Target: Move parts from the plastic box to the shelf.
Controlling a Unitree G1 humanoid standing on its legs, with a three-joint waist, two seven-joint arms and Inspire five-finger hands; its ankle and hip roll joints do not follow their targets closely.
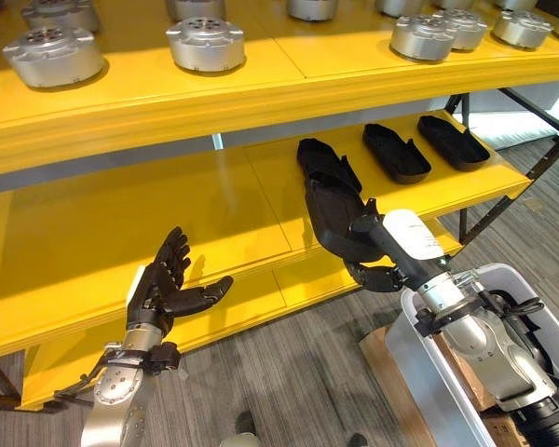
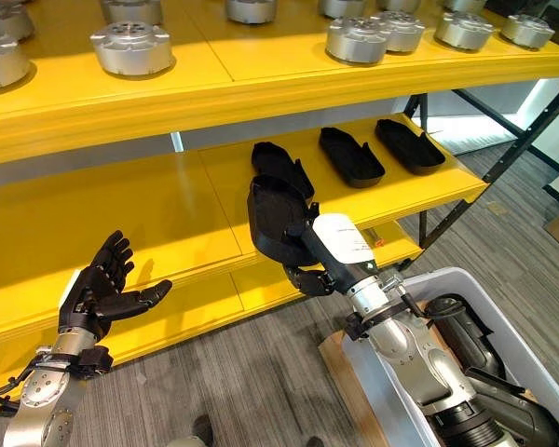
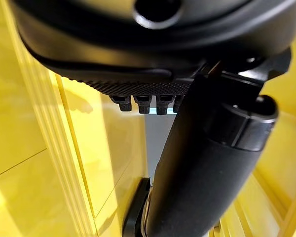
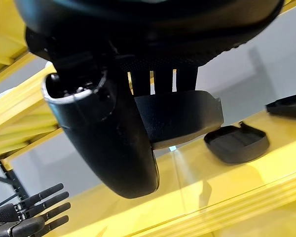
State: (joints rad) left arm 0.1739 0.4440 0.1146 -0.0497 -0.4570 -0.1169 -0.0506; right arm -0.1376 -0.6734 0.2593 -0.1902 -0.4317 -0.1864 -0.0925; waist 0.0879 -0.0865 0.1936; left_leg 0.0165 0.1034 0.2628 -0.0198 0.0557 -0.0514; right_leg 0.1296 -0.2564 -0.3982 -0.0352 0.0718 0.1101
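Black plastic part [image 2: 275,223] sat clamped in the right hand [image 2: 309,277] over the yellow shelf [image 2: 168,223]; more dark parts [image 2: 461,331] filled the white box [image 2: 540,368]. Left hand [image 2: 102,289] hung open, empty.

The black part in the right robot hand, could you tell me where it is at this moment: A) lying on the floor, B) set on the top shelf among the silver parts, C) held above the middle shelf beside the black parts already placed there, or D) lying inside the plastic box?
C: the right robot hand is curled round the black part, which hangs over the middle shelf just in front of the placed black parts.
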